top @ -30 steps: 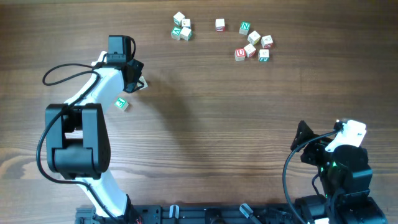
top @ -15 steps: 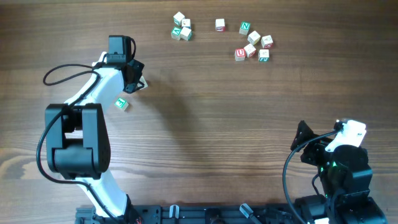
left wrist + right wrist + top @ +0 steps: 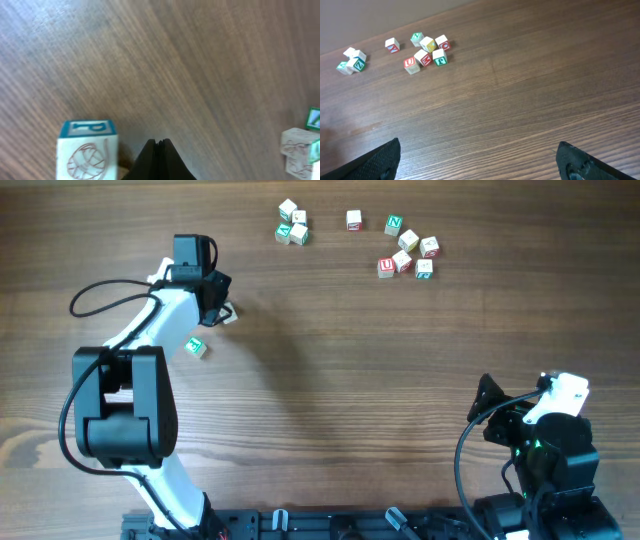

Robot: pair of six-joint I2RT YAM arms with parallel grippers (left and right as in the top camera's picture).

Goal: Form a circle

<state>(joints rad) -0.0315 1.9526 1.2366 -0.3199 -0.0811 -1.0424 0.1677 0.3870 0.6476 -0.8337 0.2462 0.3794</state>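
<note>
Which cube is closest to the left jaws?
The blue-topped cube with a red drawing, right beside the shut jaws of the left gripper; the lone green-print cube lies farther off, beside the arm.

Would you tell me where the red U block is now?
Overhead view: the red U block lies upper right of centre, at the left end of the right-hand cluster, beside a red-printed block.

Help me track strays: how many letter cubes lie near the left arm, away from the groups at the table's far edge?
2. A blue-edged cube lies just beside the shut left end effector; a green-printed cube lies beside the left arm. The arm may hide others.
</note>
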